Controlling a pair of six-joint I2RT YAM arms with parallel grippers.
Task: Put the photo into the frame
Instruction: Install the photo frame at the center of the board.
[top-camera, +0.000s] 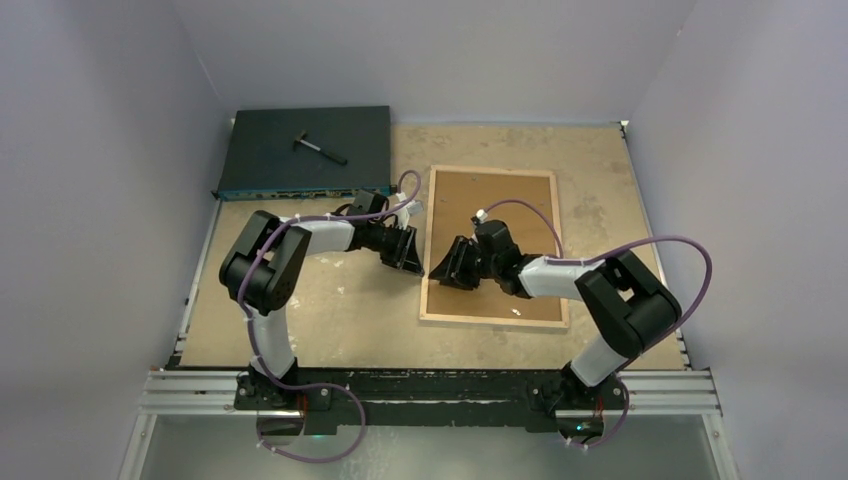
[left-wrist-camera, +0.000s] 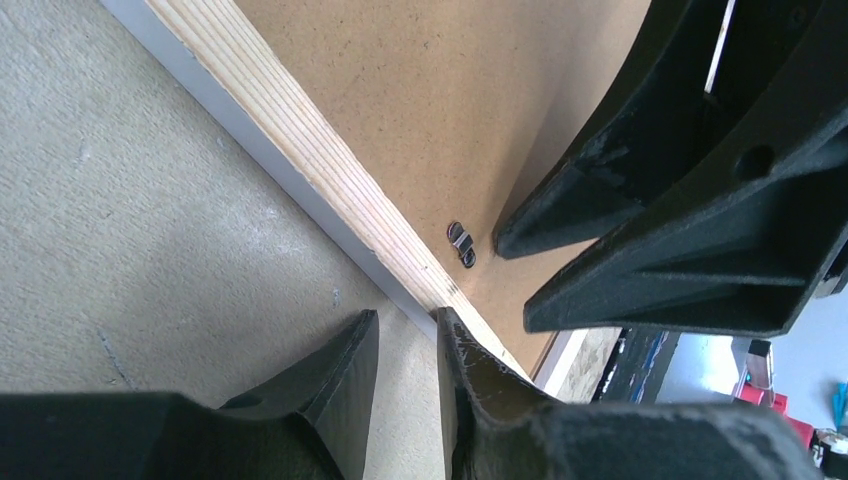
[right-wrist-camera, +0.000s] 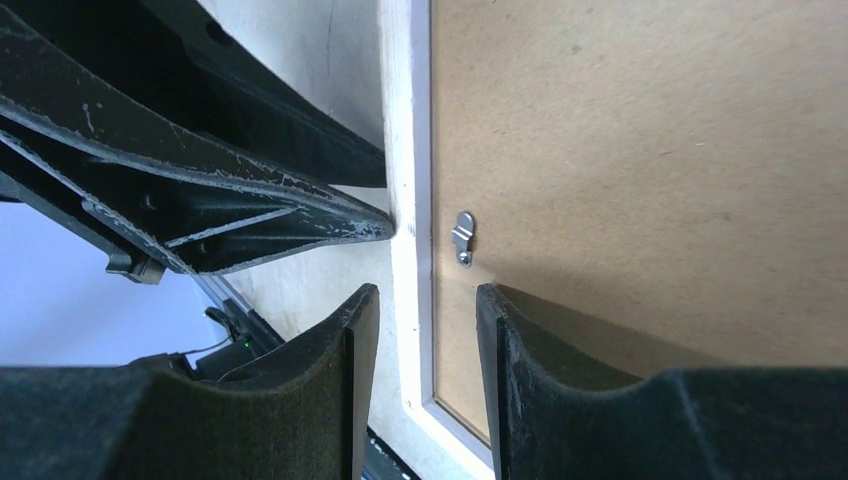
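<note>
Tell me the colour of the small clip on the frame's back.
Shiny silver: the clip shows best in the right wrist view.

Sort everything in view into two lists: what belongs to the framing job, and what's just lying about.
Job:
- frame, lying face down
- backing board, set in it
- turn clip on the board
- left gripper and right gripper, both at the frame's left rim

Lying about:
- dark box, far left corner
- small dark tool, on top of the box

A flat dark box (top-camera: 270, 165) sits at the back left corner of the worn beige table (top-camera: 340, 310). A small dark tool (top-camera: 320, 148) lies on top.
</note>
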